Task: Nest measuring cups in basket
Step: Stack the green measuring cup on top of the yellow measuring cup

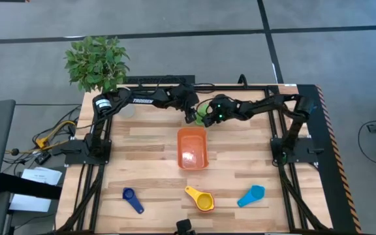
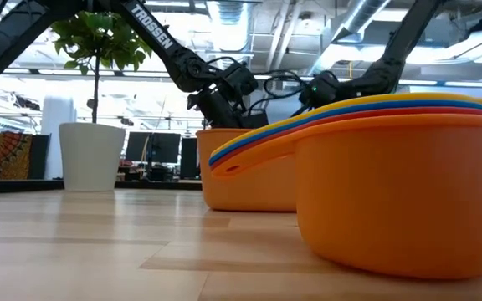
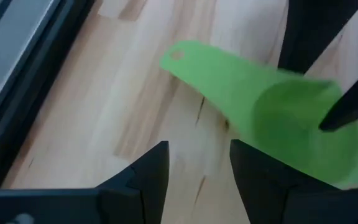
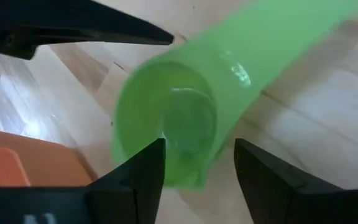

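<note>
A green measuring cup [image 1: 203, 109] lies on the table just beyond the far end of the orange basket [image 1: 180, 149], which holds nothing. In the left wrist view the green cup [image 3: 260, 99] shows handle and bowl. My left gripper [image 1: 191, 116] is open beside it, and its fingers [image 3: 199, 162] are clear of the handle. My right gripper [image 1: 209, 117] is open over the bowl [image 4: 185, 118]. One finger [image 3: 344, 106] ends over the bowl's hollow and the other [image 3: 306, 34] stands outside its far wall. The low view hides the cup behind the basket [image 2: 241, 176]. My right gripper [image 4: 199, 155] comes at the green cup's bowl from above, slanting from the table's right, with the bowl's wall [image 4: 219, 149] between its open fingers. I cannot tell whether either finger touches the cup.
Near the table's front edge lie a dark blue cup [image 1: 133, 200], a nested stack with an orange outer cup [image 1: 201, 200] [image 2: 400, 192], and a light blue cup [image 1: 251, 196]. A plant in a white pot [image 2: 92, 156] stands at the far left corner.
</note>
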Controlling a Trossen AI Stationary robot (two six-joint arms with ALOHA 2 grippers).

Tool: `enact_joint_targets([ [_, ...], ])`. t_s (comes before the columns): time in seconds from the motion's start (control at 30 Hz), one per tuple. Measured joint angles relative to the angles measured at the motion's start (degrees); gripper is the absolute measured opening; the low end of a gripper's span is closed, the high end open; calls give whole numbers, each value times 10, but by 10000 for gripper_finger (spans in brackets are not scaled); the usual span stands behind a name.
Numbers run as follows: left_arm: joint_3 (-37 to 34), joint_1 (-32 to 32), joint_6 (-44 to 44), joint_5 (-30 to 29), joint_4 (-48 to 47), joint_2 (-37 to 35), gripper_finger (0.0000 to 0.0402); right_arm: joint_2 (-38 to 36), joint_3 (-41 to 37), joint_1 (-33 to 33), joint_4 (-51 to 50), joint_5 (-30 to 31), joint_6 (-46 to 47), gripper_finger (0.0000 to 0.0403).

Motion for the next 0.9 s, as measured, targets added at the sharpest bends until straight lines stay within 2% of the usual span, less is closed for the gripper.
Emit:
enact_joint_targets([
  [0.17, 0, -2, 9, -17, -29, 0, 160, 2, 1, 0, -18, 1, 2, 159],
  [0.4, 0, -9, 9, -32, -74, -19, 160, -19, 1, 0, -43, 5, -44, 26],
  [0.43, 0, -10, 9, -33, -77, -24, 160, -26, 1, 2, -46, 13, -58, 17],
  [0.6, 0, -19, -5, -65, -148, -63, 160, -83, 0, 26, -101, 84, -110, 28],
  [0.73, 0, -32, -17, -118, -199, -109, 160, -148, 0, 60, -173, 161, -164, 12],
  [0.9, -2, -67, -39, -179, -260, -175, 160, -235, 1, 113, -258, 183, -183, 16],
])
